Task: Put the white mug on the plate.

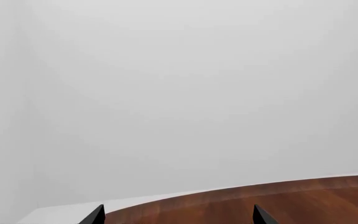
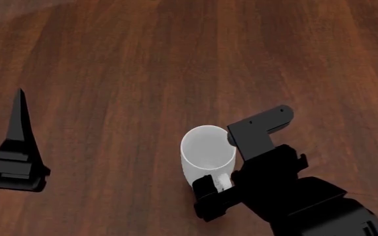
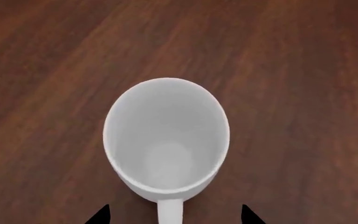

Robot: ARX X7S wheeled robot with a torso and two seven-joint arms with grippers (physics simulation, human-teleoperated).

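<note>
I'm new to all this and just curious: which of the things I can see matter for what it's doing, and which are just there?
Part of the job:
- white mug, upright
- right gripper, open, straddling the mug

Just there:
- wooden table
- left gripper, away from the mug

No plate is in view.

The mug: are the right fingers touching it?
Apart. In the right wrist view the fingers flank the mug's handle with wood showing between.
</note>
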